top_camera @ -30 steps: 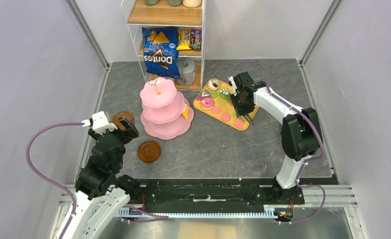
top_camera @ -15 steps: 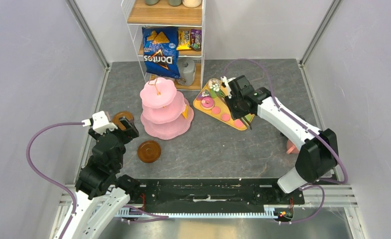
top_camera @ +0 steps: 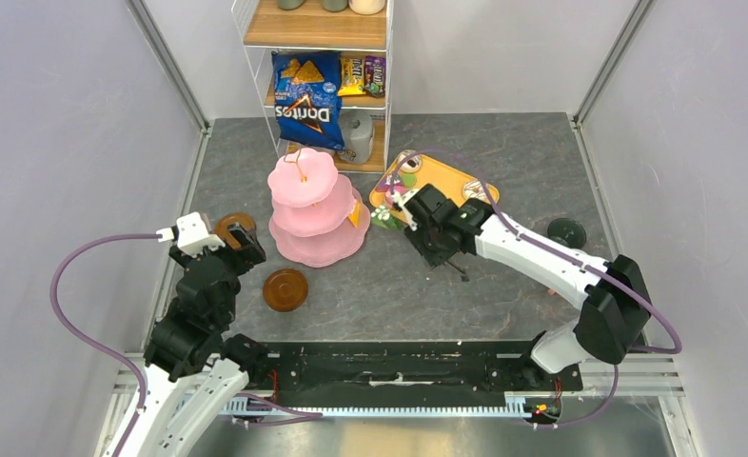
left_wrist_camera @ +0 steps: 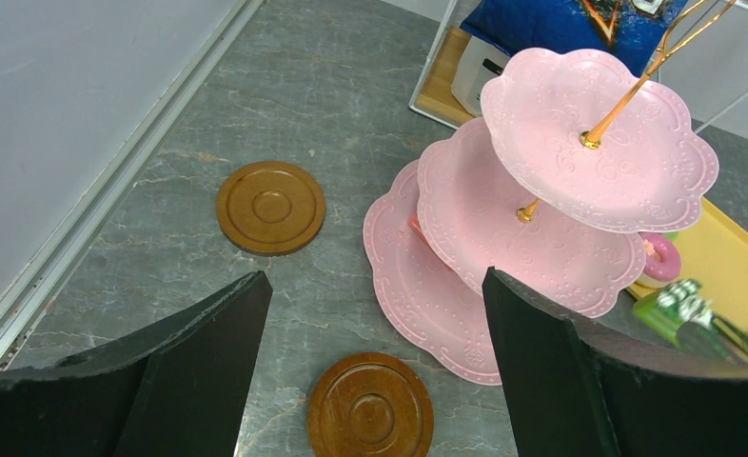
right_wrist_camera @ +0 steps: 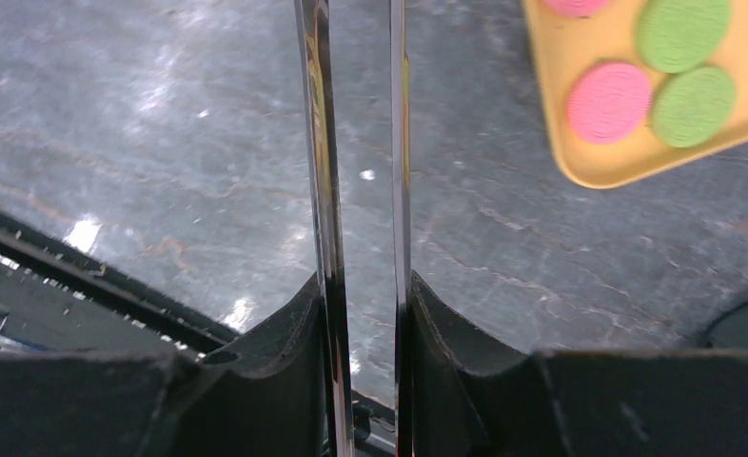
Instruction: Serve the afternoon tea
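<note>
Pretty clearly a robotics lab test cell, not anyone's kitchen. You've got blank grey wall panels [top_camera: 66,114] boxed in by aluminium frame posts [top_camera: 167,67], a stone-look tabletop [top_camera: 399,286], and a left arm [top_camera: 199,295] and right arm [top_camera: 532,252] bolted to a black rail [top_camera: 399,367] at the near edge, purple cables [top_camera: 66,276] looping off them. The wire shelf [top_camera: 315,33] with a Doritos bag [top_camera: 305,100], the pink tiered stand [top_camera: 308,205] and the macarons [right_wrist_camera: 608,100] read as set-out props.

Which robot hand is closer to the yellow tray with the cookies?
Right. The right gripper hangs at the near-left edge of the yellow tray, shut on metal tongs. The left gripper sits far off, beyond the pink stand.
</note>
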